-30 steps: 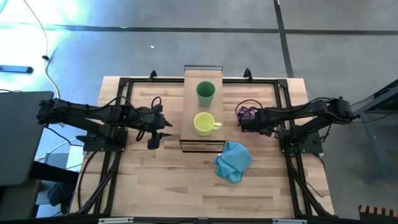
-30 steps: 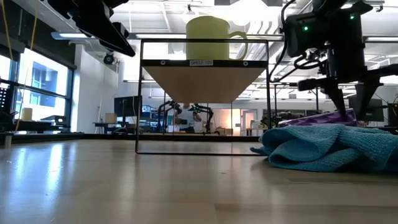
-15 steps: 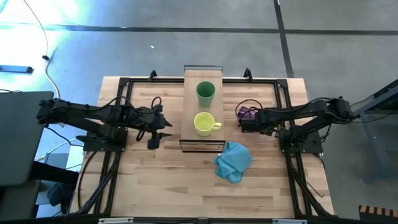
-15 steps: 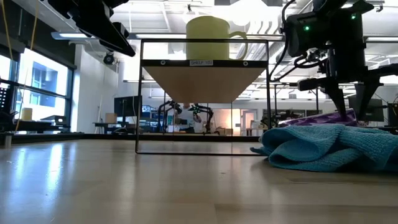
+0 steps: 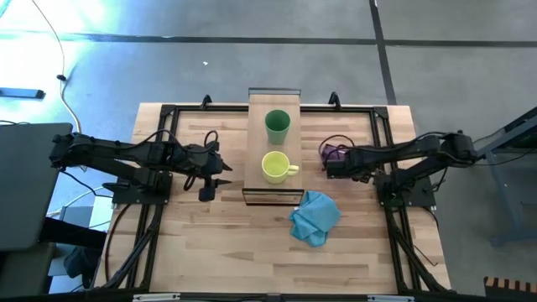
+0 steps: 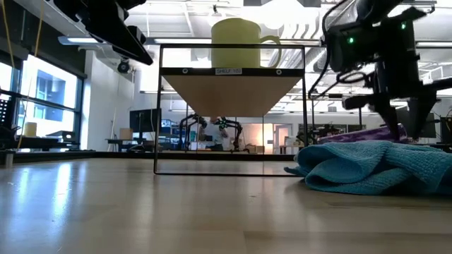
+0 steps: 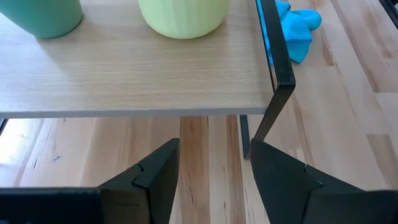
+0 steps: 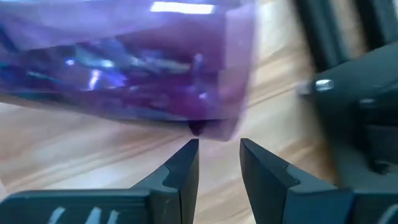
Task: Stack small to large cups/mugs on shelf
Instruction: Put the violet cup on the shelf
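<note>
A small white label (image 6: 224,71) sits at the middle of the shelf's front frame bar in the low view; its print is too small to read. The shelf (image 5: 256,143) stands at the middle of the table's (image 5: 210,252) far edge, running toward the centre. On it the green cup (image 5: 278,125) stands upright toward the far end and the yellow mug (image 5: 275,167) toward the near end, handle pointing to the right side; both look empty from above. The purple plastic packet lies on the table, just right of the shelf, near the table's right edge frame. A crumpled blue cloth (image 5: 315,216) lies off the shelf's near right corner.

The right gripper (image 8: 219,163) is at the packet's end, its fingers a narrow gap apart and not closed on it, the packet's edge just ahead of the tips. The left gripper (image 7: 214,168) hovers left of the shelf's near end, fingers about half open and holding nothing.
</note>
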Robot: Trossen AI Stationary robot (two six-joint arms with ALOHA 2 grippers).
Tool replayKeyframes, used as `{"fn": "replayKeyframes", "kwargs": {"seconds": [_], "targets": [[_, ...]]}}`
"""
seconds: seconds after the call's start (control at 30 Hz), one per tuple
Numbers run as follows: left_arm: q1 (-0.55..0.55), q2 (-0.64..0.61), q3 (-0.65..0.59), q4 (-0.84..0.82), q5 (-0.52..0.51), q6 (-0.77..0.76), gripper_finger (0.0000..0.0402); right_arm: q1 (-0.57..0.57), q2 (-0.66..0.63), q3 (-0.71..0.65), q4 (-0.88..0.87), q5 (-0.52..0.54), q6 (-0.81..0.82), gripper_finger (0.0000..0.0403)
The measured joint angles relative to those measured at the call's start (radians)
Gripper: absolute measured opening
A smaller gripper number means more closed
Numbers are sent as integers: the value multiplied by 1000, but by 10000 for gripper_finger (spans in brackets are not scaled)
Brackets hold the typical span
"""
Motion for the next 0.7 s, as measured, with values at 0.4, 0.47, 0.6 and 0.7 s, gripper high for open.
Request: {"fn": "replayKeyframes", "kwargs": {"seconds": [0.4,0.47,0.6,0.7], "targets": [[0,0,0,-6,0,0,184,-2,-1,-198,358,-68,-25,99],[0,0,0,-3,0,0,184,3,2,-161,276,-70,-23,96],[0,0,0,6,0,0,184,3,1,-67,131,-69,-25,94],[0,0,0,5,0,0,184,4,1,-11,1,-45,-19,94]]}}
